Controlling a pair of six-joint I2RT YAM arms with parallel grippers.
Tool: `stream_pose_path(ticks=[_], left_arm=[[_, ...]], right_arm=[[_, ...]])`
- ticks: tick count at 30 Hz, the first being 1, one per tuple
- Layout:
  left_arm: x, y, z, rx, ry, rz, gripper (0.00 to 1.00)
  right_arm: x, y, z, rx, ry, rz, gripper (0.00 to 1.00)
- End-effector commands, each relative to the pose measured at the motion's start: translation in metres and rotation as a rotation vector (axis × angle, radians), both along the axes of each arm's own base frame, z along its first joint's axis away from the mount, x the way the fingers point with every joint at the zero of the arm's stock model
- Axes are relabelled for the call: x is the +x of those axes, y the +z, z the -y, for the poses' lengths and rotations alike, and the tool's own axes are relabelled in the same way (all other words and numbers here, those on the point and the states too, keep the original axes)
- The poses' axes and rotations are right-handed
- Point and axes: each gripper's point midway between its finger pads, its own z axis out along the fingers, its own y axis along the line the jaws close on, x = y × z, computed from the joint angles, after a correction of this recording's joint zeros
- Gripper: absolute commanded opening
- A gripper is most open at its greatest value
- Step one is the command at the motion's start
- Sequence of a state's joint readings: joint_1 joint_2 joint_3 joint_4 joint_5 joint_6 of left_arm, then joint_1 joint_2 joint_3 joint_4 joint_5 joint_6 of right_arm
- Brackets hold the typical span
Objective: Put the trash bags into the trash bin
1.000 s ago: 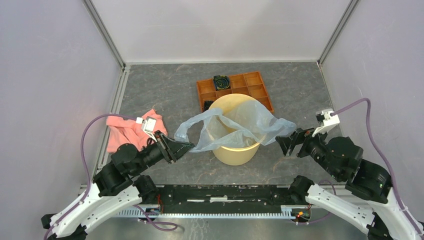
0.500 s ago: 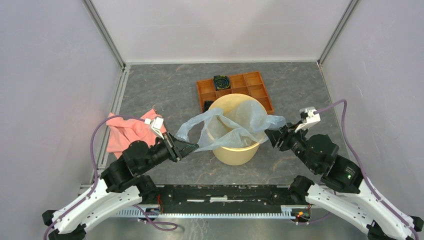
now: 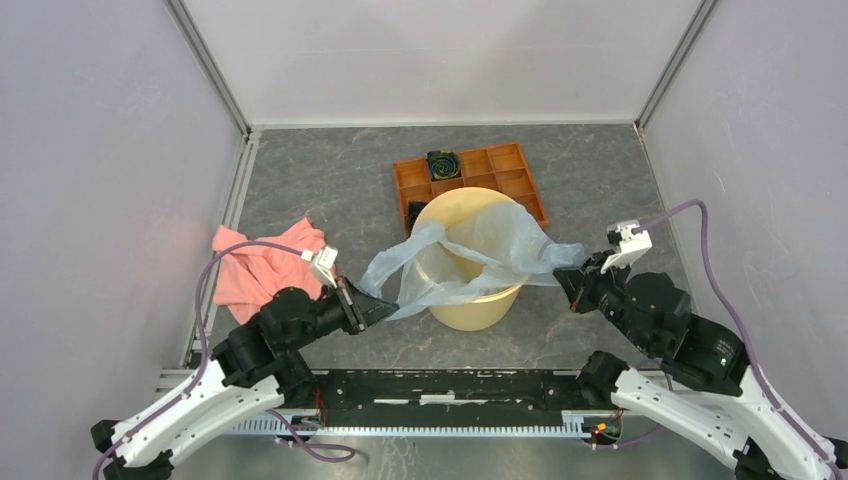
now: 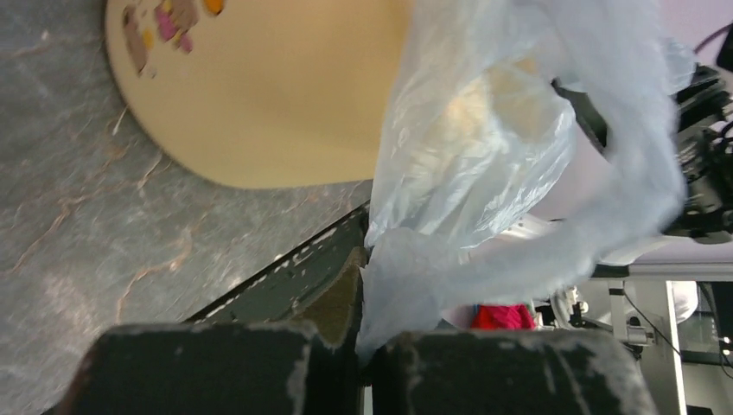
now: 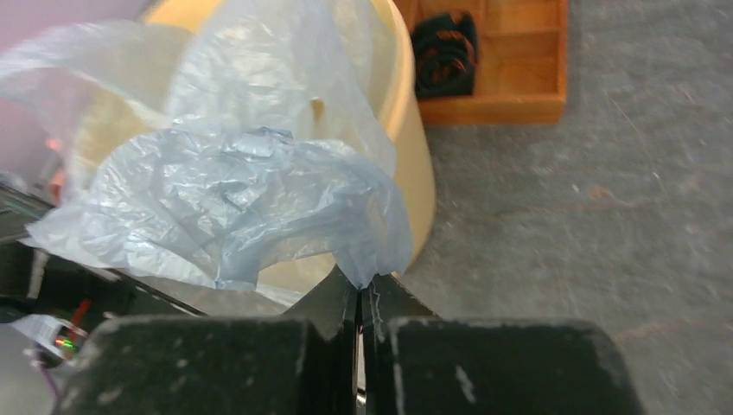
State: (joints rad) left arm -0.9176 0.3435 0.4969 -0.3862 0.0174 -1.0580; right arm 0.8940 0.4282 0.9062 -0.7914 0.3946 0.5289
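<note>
Grey desk [image 3: 330,190]: left claw [image 3: 385,308] and right claw [image 3: 565,285] each pinch an edge of the trash bag [image 3: 470,265], draped across the trash bin [image 3: 470,312] mouth. Left claw has come down since a second ago; the added slack should let the film sink inside.

Finding: a robot test cell in a laboratory.

Evidence:
- A grey stone-patterned table [image 3: 330,190] is enclosed on three sides by plain pale panels [image 3: 440,50] set in aluminium posts [image 3: 208,68].
- Two white-and-black arms, left [image 3: 190,410] and right [image 3: 690,405], are bolted to a black rail [image 3: 450,385] at the bottom edge.
- Purple cables [image 3: 672,210] run exposed.
- In the lower right of the left wrist view, metal equipment stands [image 4: 619,304] are visible beyond the table.
</note>
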Motion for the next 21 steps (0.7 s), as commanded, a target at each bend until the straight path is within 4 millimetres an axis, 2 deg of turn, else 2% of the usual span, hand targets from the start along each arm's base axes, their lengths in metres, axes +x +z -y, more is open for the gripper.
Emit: stream_pose_path(ticks=[1,3,4,9,11,13,15,17,21], left_arm=[[-0.006,-0.028,-0.006,0.016,0.022,-0.102,0.02],[0.002,-0.039,-0.014,0.031,0.085,-0.104,0.02],[0.007,-0.042,-0.016,0.033,0.115,-0.091,0.02],[0.040,-0.050,-0.022,0.041,0.273,-0.041,0.06],[0.050,-0.056,-0.022,0.092,0.309,-0.034,0.12],[0.058,-0.057,-0.025,0.168,0.341,-0.038,0.19],[0.059,-0.060,-0.020,0.244,0.307,-0.034,0.26],[0.055,-0.064,-0.017,0.315,0.265,-0.063,0.38],[0.031,-0.069,-0.015,0.380,0.147,-0.135,0.59]], right_arm=[[-0.008,-0.034,0.044,-0.213,-0.119,-0.100,0.00],[-0.004,-0.040,0.061,-0.231,-0.212,-0.098,0.03],[0.000,-0.041,0.062,-0.226,-0.237,-0.081,0.05],[0.036,-0.046,0.038,-0.192,-0.276,0.056,0.16],[0.049,-0.049,0.036,-0.231,-0.307,0.103,0.19],[0.058,-0.059,0.043,-0.307,-0.370,0.113,0.27],[0.059,-0.063,0.049,-0.370,-0.393,0.089,0.35],[0.054,-0.060,0.045,-0.385,-0.342,0.063,0.44],[0.028,-0.048,0.035,-0.313,-0.171,0.025,0.62]])
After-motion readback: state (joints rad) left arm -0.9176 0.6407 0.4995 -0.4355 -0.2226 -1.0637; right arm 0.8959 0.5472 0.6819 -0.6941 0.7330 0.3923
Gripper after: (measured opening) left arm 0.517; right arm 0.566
